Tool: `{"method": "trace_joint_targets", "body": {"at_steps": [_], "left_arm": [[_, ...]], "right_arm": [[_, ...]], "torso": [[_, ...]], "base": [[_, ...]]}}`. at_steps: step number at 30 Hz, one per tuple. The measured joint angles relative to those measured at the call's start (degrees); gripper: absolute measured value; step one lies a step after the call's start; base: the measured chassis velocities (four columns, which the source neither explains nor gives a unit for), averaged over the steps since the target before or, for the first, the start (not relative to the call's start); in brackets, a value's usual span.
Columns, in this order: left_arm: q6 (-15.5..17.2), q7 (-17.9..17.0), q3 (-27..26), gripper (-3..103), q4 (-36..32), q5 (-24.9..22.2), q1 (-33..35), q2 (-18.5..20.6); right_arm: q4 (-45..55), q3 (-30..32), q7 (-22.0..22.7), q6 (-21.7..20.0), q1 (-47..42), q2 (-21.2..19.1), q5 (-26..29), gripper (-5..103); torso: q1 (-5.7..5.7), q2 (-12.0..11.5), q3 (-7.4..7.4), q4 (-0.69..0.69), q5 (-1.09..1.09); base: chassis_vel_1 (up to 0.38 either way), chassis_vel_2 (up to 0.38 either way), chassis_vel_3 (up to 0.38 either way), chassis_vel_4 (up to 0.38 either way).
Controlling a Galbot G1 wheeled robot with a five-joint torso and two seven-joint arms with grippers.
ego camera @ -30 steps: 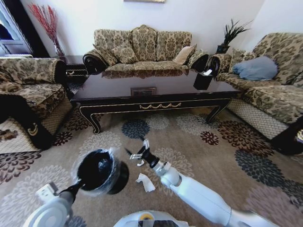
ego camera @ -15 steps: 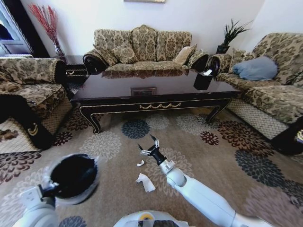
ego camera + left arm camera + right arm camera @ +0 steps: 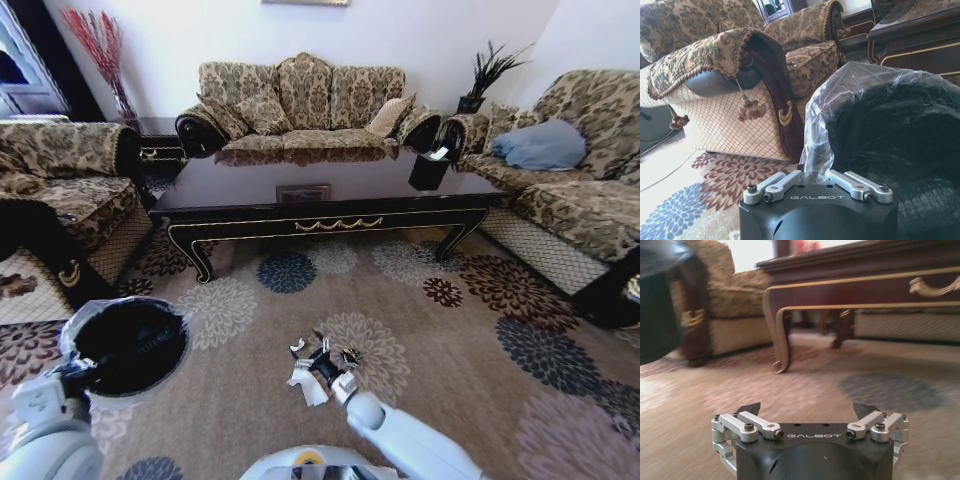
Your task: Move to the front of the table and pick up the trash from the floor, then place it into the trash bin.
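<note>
Head view: we find the right gripper (image 3: 322, 362), fingers apart, low over the paper scrap (image 3: 308, 385) lying near-left of it on the floor (image 3: 450, 340). Left wrist view: the left gripper (image 3: 816, 176) is clamped on the bin (image 3: 890, 145). Right wrist view: fingers spread, facing the table (image 3: 865, 270).

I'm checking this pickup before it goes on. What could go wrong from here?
1. The right gripper is open, low over the carpet, beside the white paper scraps; closing off-centre may nudge them away or snag the pile.
2. The left gripper pinches the trash bin by its rim and crinkly liner; the thin bag might slip, tilting the bin.
</note>
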Motion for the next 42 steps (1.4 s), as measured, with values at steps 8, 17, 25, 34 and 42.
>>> {"method": "trace_joint_targets", "body": {"at_steps": [8, 17, 25, 34, 42], "left_arm": [[0.2, -0.2, 0.1, 2, 0.4, -0.5, -0.2, 0.0], [0.4, -0.3, 0.1, 2, 0.2, -1.1, 0.0, -0.1], [0.5, -0.3, -0.2, 2, -0.6, -1.6, 0.6, -0.2], [0.5, -0.3, -0.2, 2, -1.2, -1.7, 0.9, -0.6], [0.5, -0.4, 0.4, 2, -1.2, -1.8, 0.6, -1.4]], "right_arm": [[-0.3, -6.0, -7.1, 1.3, 1.3, -2.8, 1.6, 100], [-4.1, -11.2, -2.8, -4.5, 4.0, -2.2, 3.9, 100], [-6.7, -12.0, 3.7, -9.8, 5.2, -0.4, 4.6, 100], [-5.4, -13.0, 7.2, -13.6, 5.5, -0.6, 4.7, 100], [-6.2, -12.0, -2.6, -5.2, 8.8, -1.5, -7.3, 100]], "torso": [[0.0, 0.0, 0.0, 0.0, 0.0], [0.0, 0.0, 0.0, -0.01, 0.0], [0.0, 0.0, 0.0, 0.0, -0.01], [0.0, 0.0, 0.0, 0.0, 0.0], [0.0, 0.0, 0.01, -0.01, 0.02]], "base": [[0.0, 0.0, 0.0, 0.0], [0.0, 0.0, 0.0, 0.0], [0.0, 0.0, 0.0, 0.0], [0.0, 0.0, 0.0, 0.0], [0.0, 0.0, 0.0, 0.0]]}}
